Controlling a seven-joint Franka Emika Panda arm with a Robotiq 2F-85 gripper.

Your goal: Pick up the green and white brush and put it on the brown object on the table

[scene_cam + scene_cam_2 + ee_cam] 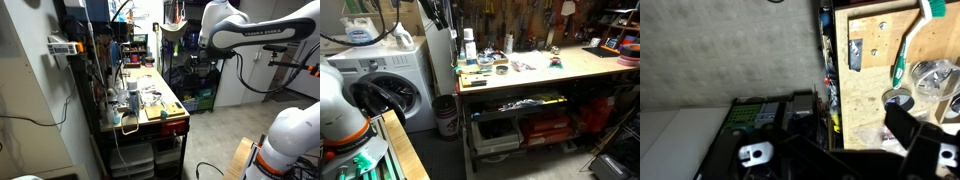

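The green and white brush (pixel 908 45) lies on the plywood workbench top in the wrist view, green head toward the top right, green handle slanting down-left. A flat tan-brown board (pixel 155 113) lies near the bench's front end, and it also shows in an exterior view (pixel 473 82). My gripper (pixel 915 135) shows as dark fingers at the lower right of the wrist view, high above the bench edge. It looks open, with nothing between the fingers. The white arm (pixel 240 30) hangs well above and to the side of the bench.
A tape roll (pixel 898 99) and a clear plastic item (pixel 935 78) lie near the brush handle. A dark plate (pixel 854 52) sits on the plywood. Bottles and clutter (pixel 470 45) crowd the bench top. A washing machine (pixel 390 85) stands beside the bench, with shelves below the bench.
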